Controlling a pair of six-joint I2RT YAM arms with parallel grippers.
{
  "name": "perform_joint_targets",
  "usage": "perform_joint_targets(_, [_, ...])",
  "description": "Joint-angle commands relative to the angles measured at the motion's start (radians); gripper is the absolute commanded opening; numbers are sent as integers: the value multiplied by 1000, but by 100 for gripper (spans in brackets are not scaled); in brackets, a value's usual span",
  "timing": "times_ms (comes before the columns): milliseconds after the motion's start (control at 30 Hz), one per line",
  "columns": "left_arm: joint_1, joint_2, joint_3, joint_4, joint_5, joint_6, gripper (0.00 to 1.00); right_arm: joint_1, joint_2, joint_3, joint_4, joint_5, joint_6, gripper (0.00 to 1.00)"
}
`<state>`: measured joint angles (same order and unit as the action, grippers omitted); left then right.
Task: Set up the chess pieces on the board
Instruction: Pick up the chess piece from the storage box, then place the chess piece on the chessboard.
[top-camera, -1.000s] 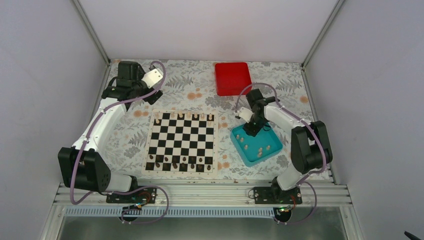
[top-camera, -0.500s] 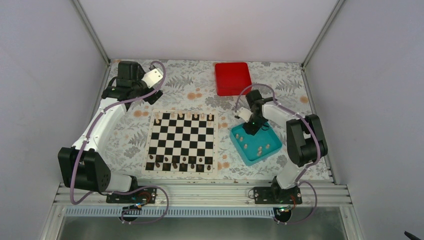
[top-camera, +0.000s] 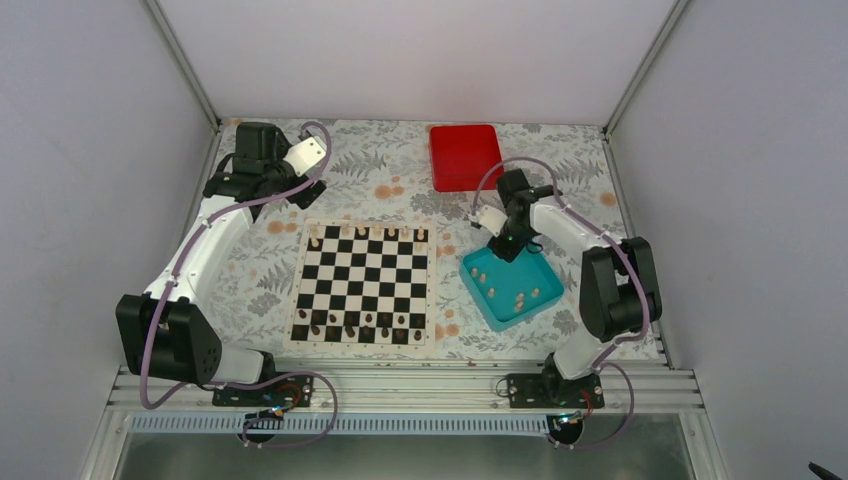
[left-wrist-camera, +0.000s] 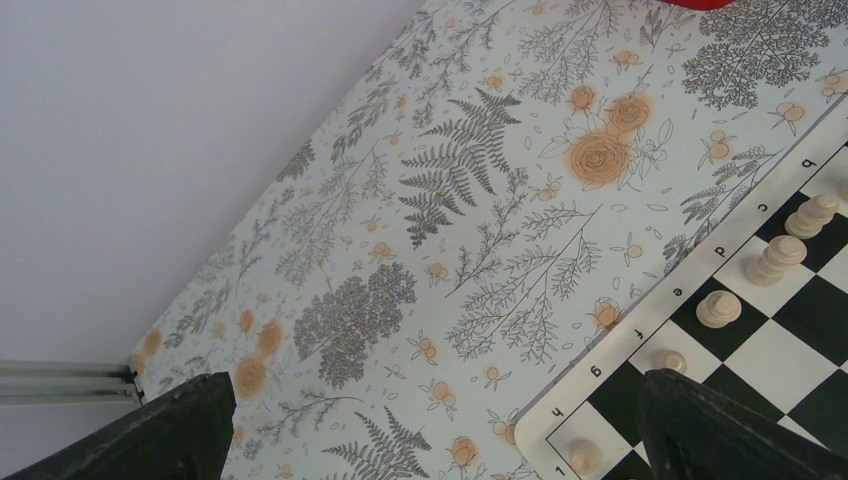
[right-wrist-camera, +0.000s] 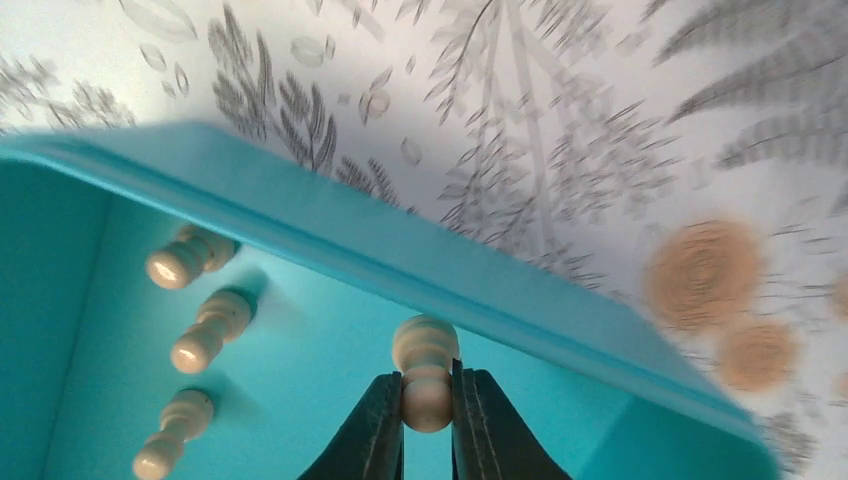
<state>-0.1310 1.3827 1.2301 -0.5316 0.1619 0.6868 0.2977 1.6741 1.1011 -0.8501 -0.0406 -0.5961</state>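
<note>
Right wrist view: my right fingers (right-wrist-camera: 383, 425) pinch a small cream chess piece (right-wrist-camera: 426, 352), base past the tips, over the shallow teal tray (right-wrist-camera: 400, 255). The black-and-white checkered board (top-camera: 365, 280) lies leftward. My left fingers (left-wrist-camera: 720, 430) gape wide by its far corner.

Since a second ago, the right pincer (right-wrist-camera: 428, 400) is closed from open onto a cream chess piece (right-wrist-camera: 425, 345), and is shifted slightly toward the far rim of the teal tray (right-wrist-camera: 300, 225).
</note>
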Motion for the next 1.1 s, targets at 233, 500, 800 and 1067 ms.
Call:
perform_joint_targets(233, [4,-13,-3,21,27,-9,100,174,-19,316,-209,21,56,6])
perform_joint_targets(500, [4,-21,-2,16,26,-5,100,364,173,546,-264,4,59,7])
perform_joint_targets(800, [4,-32,-19,17,20,-4,100,473,400,721,-252,3,33,7])
perform_joint_targets(1067, [4,-43,-43,26,18,4,100,483,509,767,-244,4,20,8])
